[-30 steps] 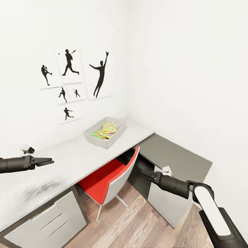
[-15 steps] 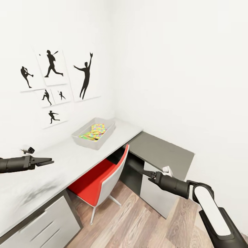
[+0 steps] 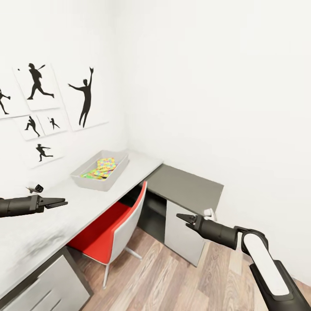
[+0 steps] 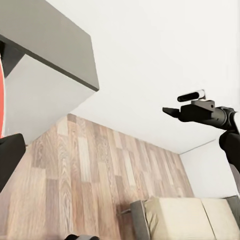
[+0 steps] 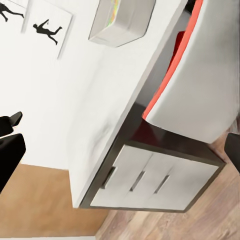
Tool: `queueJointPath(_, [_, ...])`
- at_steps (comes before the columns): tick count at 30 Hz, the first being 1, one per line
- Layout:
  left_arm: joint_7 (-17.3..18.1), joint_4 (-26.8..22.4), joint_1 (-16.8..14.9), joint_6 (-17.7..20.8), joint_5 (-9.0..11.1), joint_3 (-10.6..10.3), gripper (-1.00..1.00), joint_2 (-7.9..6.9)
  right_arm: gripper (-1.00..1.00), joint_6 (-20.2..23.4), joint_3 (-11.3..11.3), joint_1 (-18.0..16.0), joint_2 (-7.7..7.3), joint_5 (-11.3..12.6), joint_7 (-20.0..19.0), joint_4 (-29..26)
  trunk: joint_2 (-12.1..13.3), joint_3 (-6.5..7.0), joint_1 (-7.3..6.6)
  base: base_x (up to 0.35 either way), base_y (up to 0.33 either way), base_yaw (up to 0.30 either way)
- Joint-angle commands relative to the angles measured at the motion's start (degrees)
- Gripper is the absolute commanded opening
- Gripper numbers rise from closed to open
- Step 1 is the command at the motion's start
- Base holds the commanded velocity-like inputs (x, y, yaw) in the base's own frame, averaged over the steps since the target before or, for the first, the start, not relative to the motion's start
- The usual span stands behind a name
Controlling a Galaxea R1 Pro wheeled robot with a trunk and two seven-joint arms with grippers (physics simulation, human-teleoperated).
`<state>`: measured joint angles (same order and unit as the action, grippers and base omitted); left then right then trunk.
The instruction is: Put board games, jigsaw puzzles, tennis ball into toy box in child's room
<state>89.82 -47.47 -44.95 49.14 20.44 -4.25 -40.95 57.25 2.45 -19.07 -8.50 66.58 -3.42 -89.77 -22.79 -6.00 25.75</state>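
Observation:
The light grey toy box (image 3: 113, 173) stands on the white table (image 3: 56, 216) near the corner wall. Colourful jigsaw puzzles (image 3: 103, 167) lie inside it; what else it holds I cannot tell. My left gripper (image 3: 64, 201) hovers open over the table's near end, well short of the box. My right gripper (image 3: 179, 217) hangs open above the floor in front of the dark grey side desk (image 3: 185, 183). Its fingers (image 5: 10, 155) sit wide apart at the edges of the right wrist view. A beige bed (image 4: 185, 217) lies low across the room. Board games and the tennis ball are out of view.
A red and white chair (image 3: 125, 222) is pushed under the table between my arms. White drawers (image 5: 150, 185) sit under the table's near end. Black silhouette posters (image 3: 84, 97) hang on the wall. Wood-plank floor (image 3: 172, 276) lies open ahead.
The head view has swung to the right, so the box, table, posters and chair have slid left in the picture. Both arms keep the same pose, grippers open.

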Motion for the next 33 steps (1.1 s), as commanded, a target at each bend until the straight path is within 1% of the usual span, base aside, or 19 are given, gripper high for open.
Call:
queueJointPath(1, [0.2,0.0,-0.1,0.6,0.2,-0.2,1.00,-0.12,1.00,0.1,0.0,-0.1,-0.02,-0.4,-0.4,0.1,-0.1,-0.10,0.03,-0.073,0.020,-0.270])
queueJointPath(8, [0.2,0.0,-0.1,0.6,0.4,-0.2,1.00,-0.41,1.00,-0.1,0.1,-0.1,-0.01,-0.4,-0.4,0.3,-0.1,0.12,0.03,-0.090,0.018,-0.270])
queueJointPath(13, [0.2,0.0,0.0,0.6,0.4,-0.2,1.00,-0.45,1.00,-1.1,0.1,-0.1,-0.03,-0.4,-0.4,0.4,-0.1,0.27,0.03,-0.144,0.110,-0.270])
queueJointPath(15, [0.2,0.0,0.0,0.6,0.4,-0.2,1.00,-0.45,1.00,-1.2,0.2,-0.1,-0.03,-0.8,-0.4,0.4,-0.1,0.33,0.03,-0.159,0.116,-0.270])
queueJointPath(18, [0.2,0.0,-0.1,0.6,0.3,-0.2,1.00,-0.44,1.00,-1.3,0.2,-0.1,-0.02,-2.5,-0.5,0.4,-0.1,0.43,0.03,-0.161,0.068,-0.270])
queueJointPath(21, [0.2,0.0,-0.1,0.6,0.3,-0.2,1.00,-0.45,1.00,-1.3,0.2,-0.1,-0.01,-3.7,-0.5,0.4,-0.1,0.52,0.03,-0.162,0.028,-0.270])
queueJointPath(25, [0.2,0.0,-0.1,0.6,0.3,-0.2,1.00,-0.47,1.00,-1.3,0.2,-0.1,0.05,-4.3,-0.5,0.4,-0.1,0.64,0.03,-0.155,0.009,-0.270])
queueJointPath(33, [0.2,0.0,-0.1,0.6,0.3,-0.2,1.00,-0.47,1.00,-1.3,0.3,-0.1,0.05,-4.5,-0.5,0.4,-0.1,0.89,0.03,-0.131,0.001,-0.270])
